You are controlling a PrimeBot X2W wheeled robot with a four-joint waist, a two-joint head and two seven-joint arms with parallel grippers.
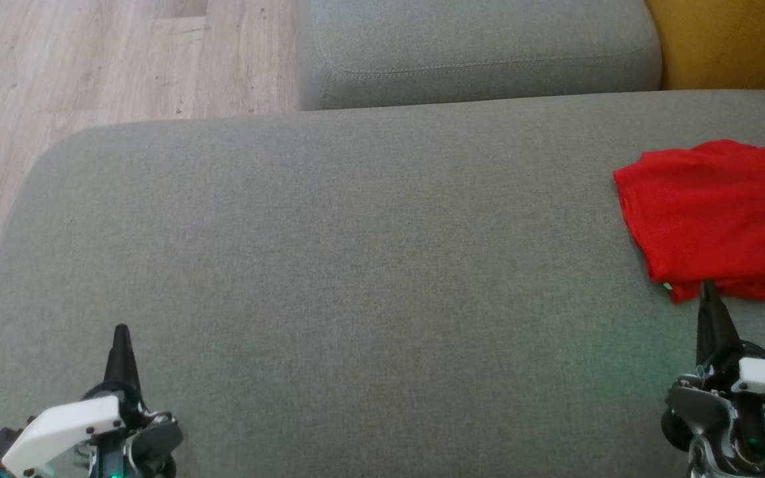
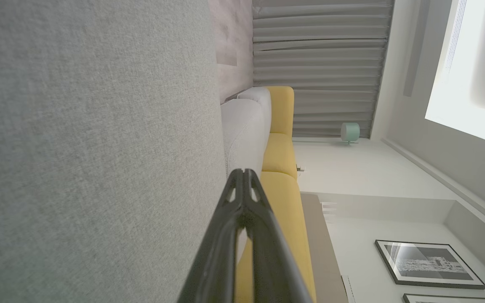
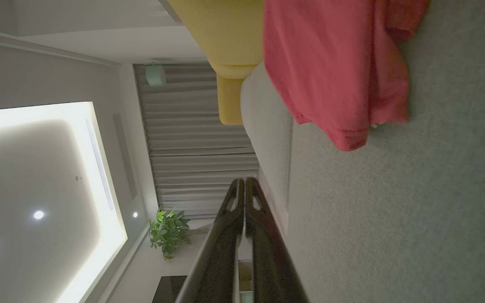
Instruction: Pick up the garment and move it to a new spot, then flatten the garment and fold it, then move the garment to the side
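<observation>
A red garment lies folded on the grey seat cushion at the far right, partly cut off by the frame edge. The right wrist view shows the garment lying ahead of the fingers. My right gripper is shut with nothing in it, its tip just at the garment's near edge; whether it touches the cloth I cannot tell. In its own view the right gripper has both fingers pressed together. My left gripper is shut and empty at the lower left, far from the garment, also seen closed.
A grey back cushion runs along the far side, with a yellow cushion at the top right. Wooden floor lies beyond the seat's rounded left edge. Wide bare seat spreads between the grippers.
</observation>
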